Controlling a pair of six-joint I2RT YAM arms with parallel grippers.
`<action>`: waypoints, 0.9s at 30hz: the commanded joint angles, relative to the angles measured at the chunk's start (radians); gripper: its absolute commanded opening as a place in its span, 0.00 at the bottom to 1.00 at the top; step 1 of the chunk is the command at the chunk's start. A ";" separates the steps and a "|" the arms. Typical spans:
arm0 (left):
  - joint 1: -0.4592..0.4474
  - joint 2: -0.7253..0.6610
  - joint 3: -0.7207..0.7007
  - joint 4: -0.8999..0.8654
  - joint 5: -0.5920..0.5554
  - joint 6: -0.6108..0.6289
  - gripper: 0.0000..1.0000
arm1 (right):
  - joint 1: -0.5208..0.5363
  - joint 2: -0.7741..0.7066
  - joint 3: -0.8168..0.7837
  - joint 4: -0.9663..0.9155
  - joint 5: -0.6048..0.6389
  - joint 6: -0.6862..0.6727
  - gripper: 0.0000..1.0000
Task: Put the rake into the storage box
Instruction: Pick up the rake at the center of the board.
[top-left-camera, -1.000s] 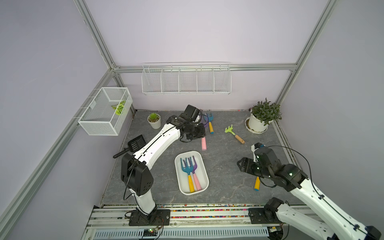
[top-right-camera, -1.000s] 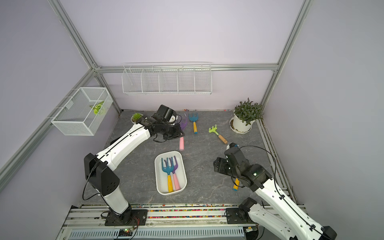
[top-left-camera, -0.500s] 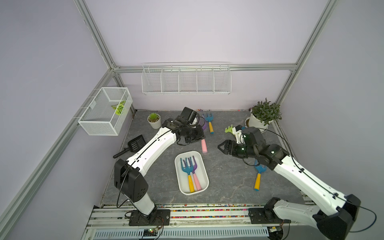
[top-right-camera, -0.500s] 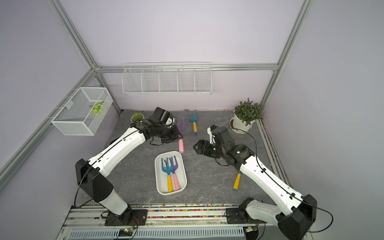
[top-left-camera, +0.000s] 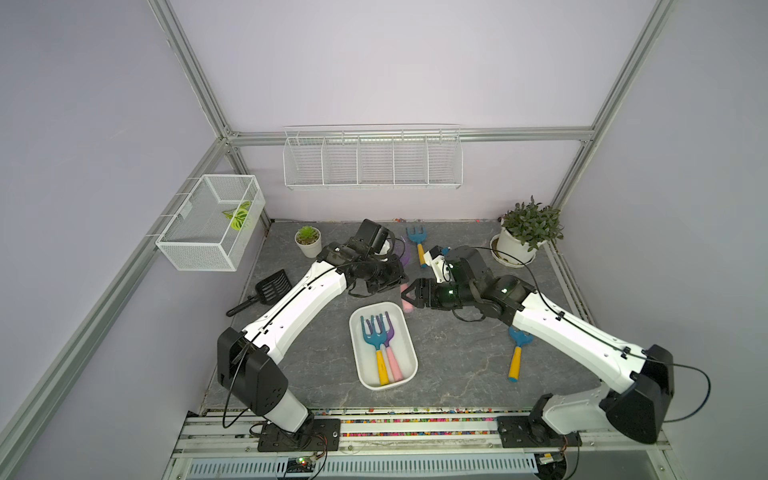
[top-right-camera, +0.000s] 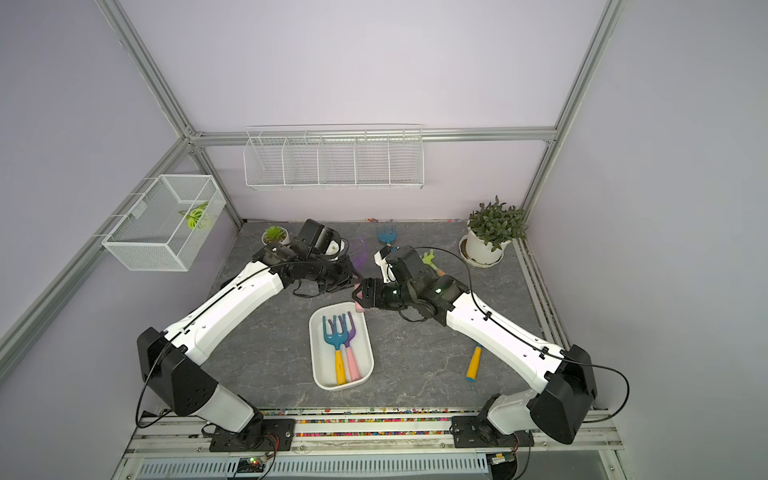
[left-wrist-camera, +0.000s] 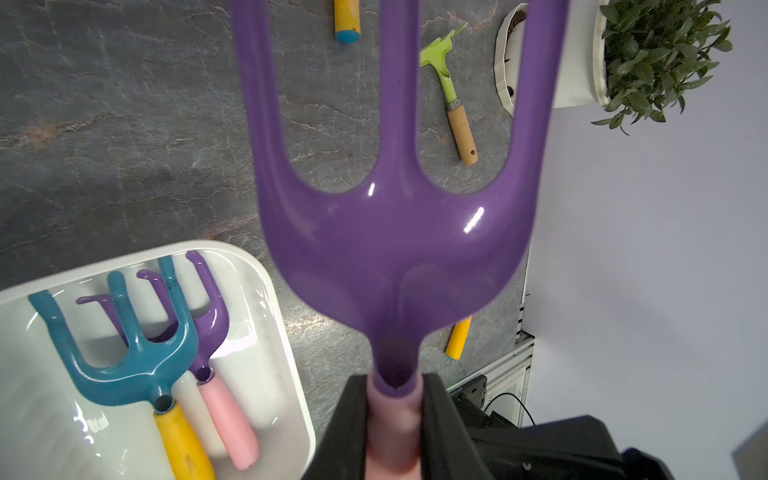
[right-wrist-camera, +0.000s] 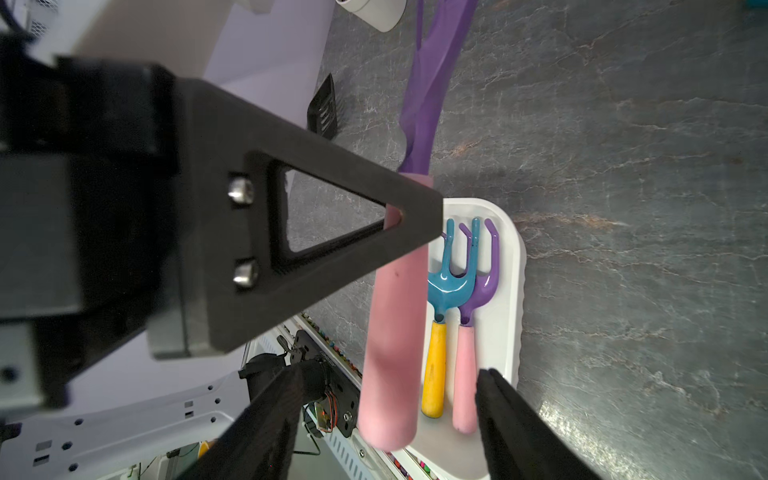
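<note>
My left gripper (left-wrist-camera: 395, 419) is shut on the pink handle of a purple rake (left-wrist-camera: 395, 232), just below its head. It holds the rake above the table, behind the storage box. In both top views the rake (top-left-camera: 406, 305) (top-right-camera: 360, 306) hangs between the two grippers. My right gripper (right-wrist-camera: 395, 374) is open and its fingers (right-wrist-camera: 498, 411) straddle the free end of that handle without touching it. The storage box (top-left-camera: 355, 332) (top-right-camera: 313, 345), a white tub, holds a blue rake (top-left-camera: 374, 336) and a purple rake (top-left-camera: 390, 332).
A blue rake (top-left-camera: 417, 241) lies at the back and another (top-left-camera: 517, 353) at the right. A green rake (left-wrist-camera: 451, 91) lies near the potted plant (top-left-camera: 525, 237). A black scoop (top-left-camera: 266, 289) and a small succulent (top-left-camera: 308, 241) sit left. A wire basket (top-left-camera: 208, 224) and a wire rack (top-left-camera: 372, 160) hang on the walls.
My right arm has swung in from the front right to the held rake's handle. My left gripper has carried the rake a little nearer the storage box.
</note>
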 joint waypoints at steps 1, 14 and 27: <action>-0.005 -0.031 -0.005 0.029 0.017 -0.012 0.00 | 0.009 0.017 0.014 0.033 -0.015 -0.009 0.66; -0.005 -0.032 -0.012 0.034 0.031 -0.023 0.00 | 0.018 0.037 -0.007 0.074 -0.030 0.016 0.37; -0.005 -0.054 -0.017 0.027 -0.009 -0.040 0.42 | 0.016 0.038 -0.040 0.124 -0.063 0.047 0.09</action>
